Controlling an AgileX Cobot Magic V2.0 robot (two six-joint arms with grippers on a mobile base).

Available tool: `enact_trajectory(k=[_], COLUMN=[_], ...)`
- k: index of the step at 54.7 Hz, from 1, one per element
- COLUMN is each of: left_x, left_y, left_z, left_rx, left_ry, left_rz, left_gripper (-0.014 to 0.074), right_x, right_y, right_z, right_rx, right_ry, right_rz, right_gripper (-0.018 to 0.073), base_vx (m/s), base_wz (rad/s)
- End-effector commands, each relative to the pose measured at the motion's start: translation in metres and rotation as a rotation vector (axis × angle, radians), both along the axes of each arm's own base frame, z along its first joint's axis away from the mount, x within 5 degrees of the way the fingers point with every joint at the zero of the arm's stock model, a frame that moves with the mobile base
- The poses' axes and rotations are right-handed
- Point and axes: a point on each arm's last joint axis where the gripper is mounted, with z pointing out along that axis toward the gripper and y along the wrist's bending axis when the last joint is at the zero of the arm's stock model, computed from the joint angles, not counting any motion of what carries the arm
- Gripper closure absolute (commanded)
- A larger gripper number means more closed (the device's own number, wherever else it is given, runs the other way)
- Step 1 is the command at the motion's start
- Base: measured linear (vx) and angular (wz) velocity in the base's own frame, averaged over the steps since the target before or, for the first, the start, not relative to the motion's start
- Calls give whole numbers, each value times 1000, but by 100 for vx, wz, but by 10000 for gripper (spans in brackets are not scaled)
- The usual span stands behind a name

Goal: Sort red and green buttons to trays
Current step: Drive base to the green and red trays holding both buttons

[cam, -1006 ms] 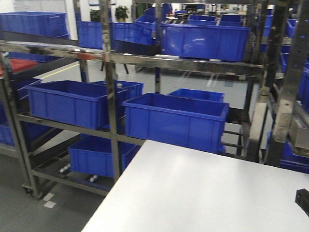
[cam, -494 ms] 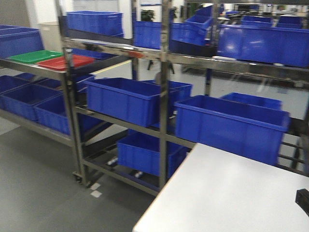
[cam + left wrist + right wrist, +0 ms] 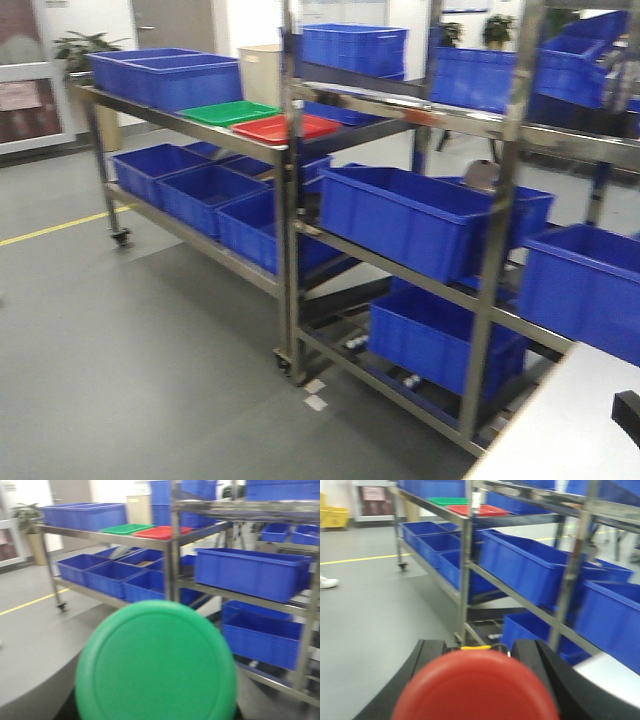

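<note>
The right gripper (image 3: 479, 652) points forward, level, above the grey floor. Its two dark fingers (image 3: 422, 667) stand on both sides of the red button (image 3: 475, 692) and grasp it below the cap. The left gripper (image 3: 155, 715) also points forward. The green button (image 3: 156, 662) fills the space in front of it and hides the fingers almost fully; only dark slivers show at the lower edge. The button is in the air there, so the gripper clamps it.

The front view shows no arm and no button, only a corner of the white table (image 3: 560, 435). It gives the trays best: the green tray (image 3: 230, 113) and the red tray (image 3: 285, 128) lie side by side, touching, on the top shelf of a steel rack (image 3: 288, 250), with blue crates (image 3: 410, 215) below. Only the right wrist view shows a white shoe (image 3: 327, 582) on the floor.
</note>
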Motion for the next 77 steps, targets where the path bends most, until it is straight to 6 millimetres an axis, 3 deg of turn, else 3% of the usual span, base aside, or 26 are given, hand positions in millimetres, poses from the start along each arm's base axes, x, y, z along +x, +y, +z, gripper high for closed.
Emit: enact_trajectory(k=[1,39,77], left_x=[-2,-2,-2], left_y=[-3,-3,-3], left_z=[19,19,19], left_rx=[-23,-23,-23], left_ry=[-115,-115,-115], left_rz=[-36,-36,-36], left_gripper=[599,599,599], right_x=[0,0,0], right_y=[1,1,1], right_z=[18,18,18], right_rx=[14,14,14], right_ry=[-117,-117,-117], right_rz=[14,14,14], right_gripper=[568,568,568], base_vx=[14,15,22], base_wz=[52,56,30])
